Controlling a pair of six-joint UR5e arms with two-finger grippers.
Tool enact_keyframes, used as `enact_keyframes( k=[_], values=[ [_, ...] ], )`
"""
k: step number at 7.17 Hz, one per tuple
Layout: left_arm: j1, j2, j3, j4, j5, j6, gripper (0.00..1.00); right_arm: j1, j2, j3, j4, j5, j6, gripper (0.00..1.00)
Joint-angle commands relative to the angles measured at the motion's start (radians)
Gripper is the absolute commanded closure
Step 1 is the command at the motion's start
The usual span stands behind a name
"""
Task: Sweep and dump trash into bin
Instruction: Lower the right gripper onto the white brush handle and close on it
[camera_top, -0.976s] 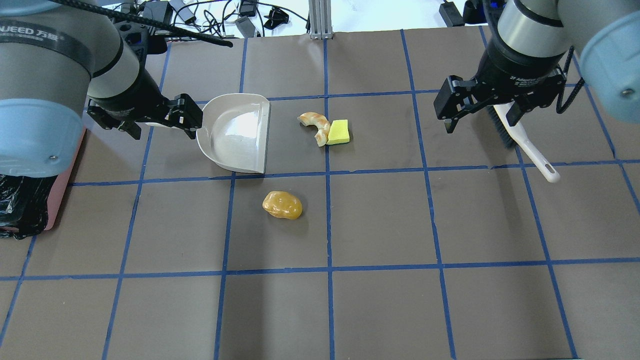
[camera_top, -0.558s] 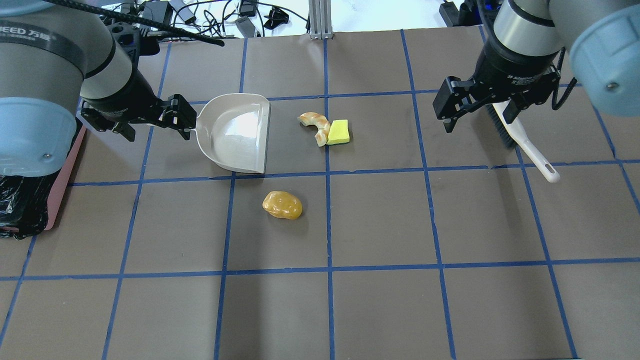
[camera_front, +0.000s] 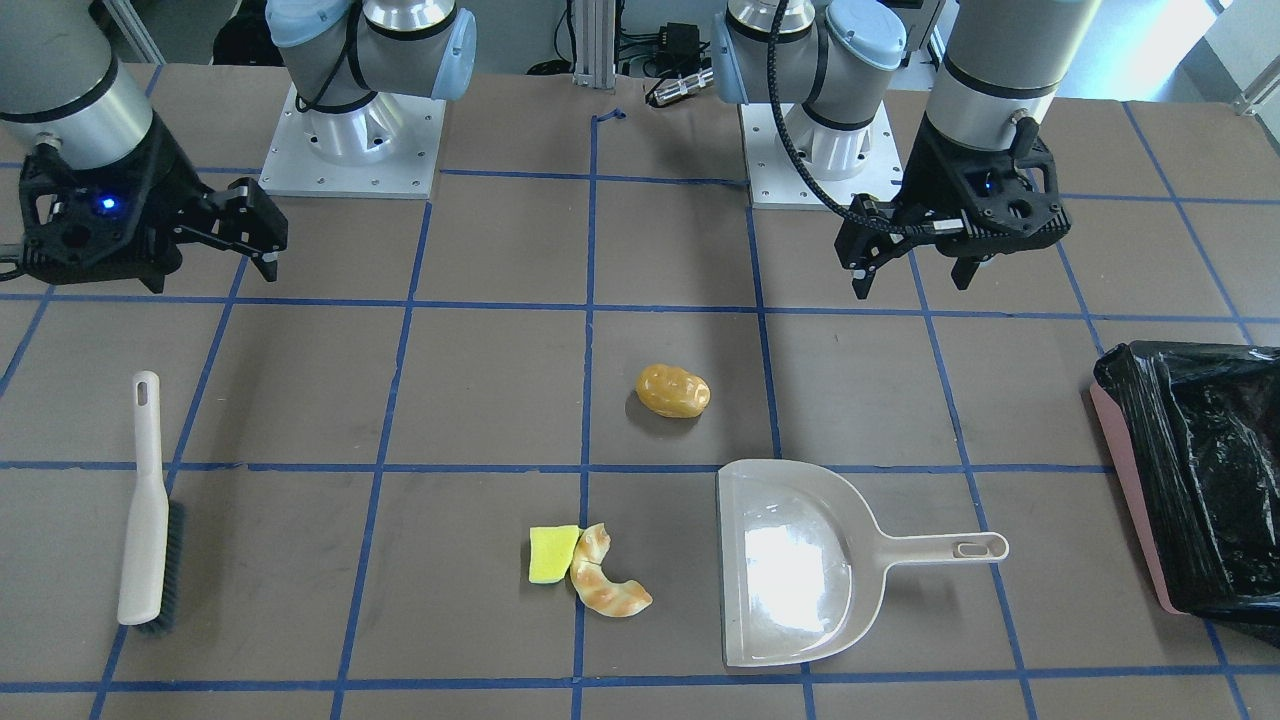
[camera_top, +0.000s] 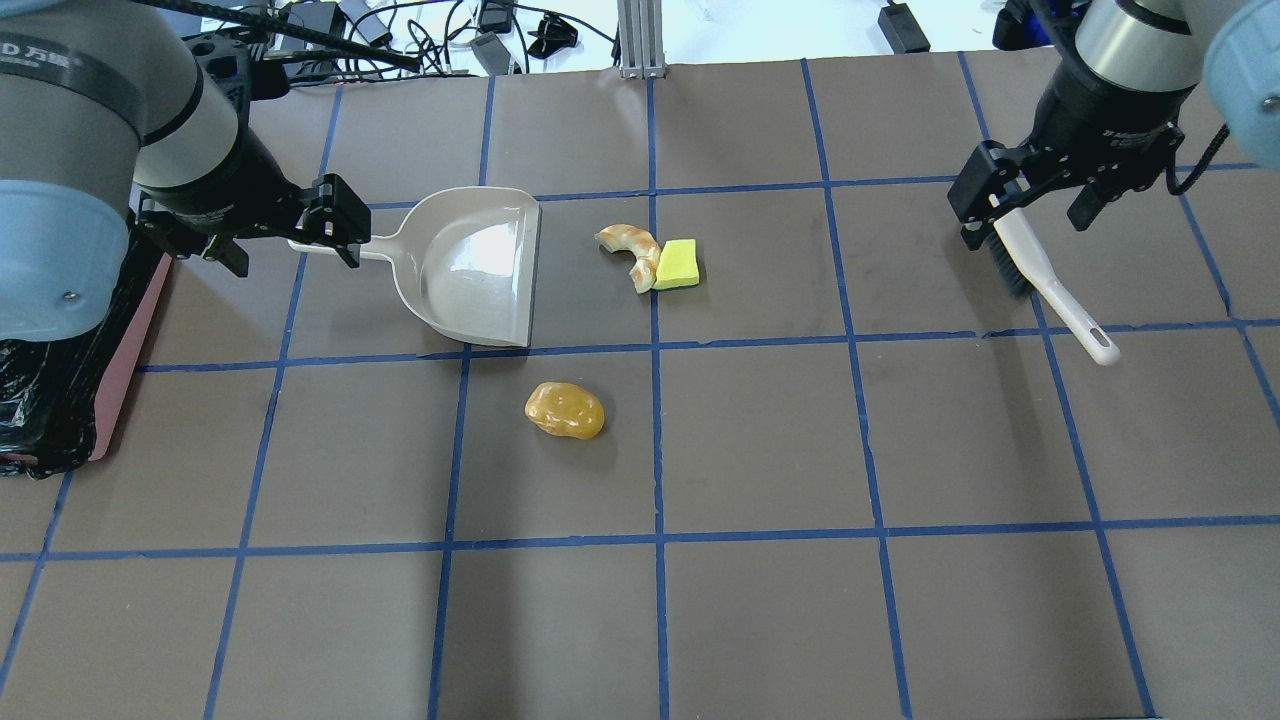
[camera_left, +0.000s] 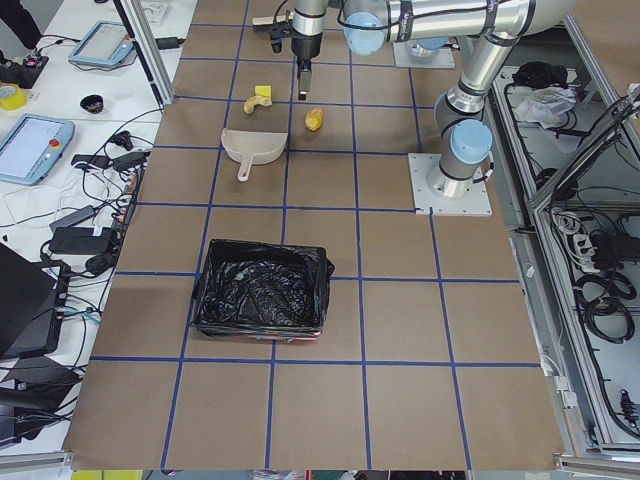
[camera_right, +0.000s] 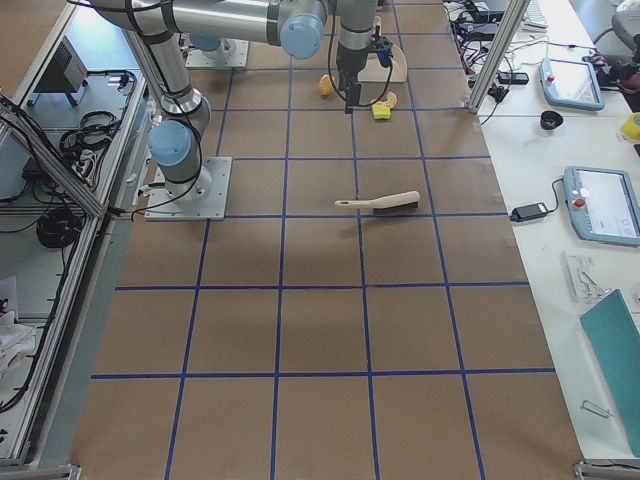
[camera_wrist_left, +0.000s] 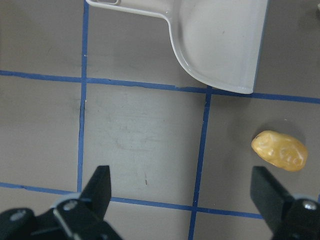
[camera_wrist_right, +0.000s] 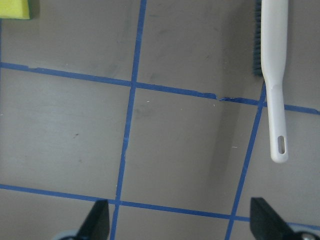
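Note:
The trash lies on the table: a golden-brown roll (camera_top: 565, 410), a tan croissant (camera_top: 632, 253) and, touching it, a yellow sponge piece (camera_top: 677, 264). The pink bin (camera_front: 1125, 470) with its black bag stands at the table's left end. A beige dustpan (camera_top: 475, 265) lies left of the croissant, mouth toward it. My left gripper (camera_top: 293, 250) is open and empty, raised near the dustpan's handle. In the left wrist view the dustpan (camera_wrist_left: 220, 45) and roll (camera_wrist_left: 279, 151) show ahead. My right gripper (camera_top: 1028, 228) is open and empty, raised over the brush (camera_top: 1045, 285).
The white-handled brush (camera_front: 148, 510) lies flat on the right side of the table; it also shows in the right wrist view (camera_wrist_right: 274, 75). Blue tape lines grid the brown table. Cables and devices lie beyond the far edge (camera_top: 420, 40).
My left gripper has barely moved, still near the pan's handle. My right gripper has moved right and farther back, over the brush head. Trash, dustpan and brush have not moved.

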Motion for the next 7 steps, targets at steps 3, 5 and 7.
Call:
enact_keyframes(
  k=[3, 5, 7],
  values=[
    [0.019, -0.002, 0.0, 0.0, -0.001, -0.039, 0.0, -0.093, 0.11, 0.003, -0.114, -0.055, -0.097, 0.0],
    [0.019, -0.003, 0.0, 0.0, -0.003, -0.039, 0.0, -0.149, 0.117, 0.076, -0.215, -0.046, -0.196, 0.0],
    [0.019, -0.008, 0.0, 0.002, -0.004, -0.039, 0.0, -0.189, 0.117, 0.15, -0.253, -0.051, -0.262, 0.0]
  ],
)
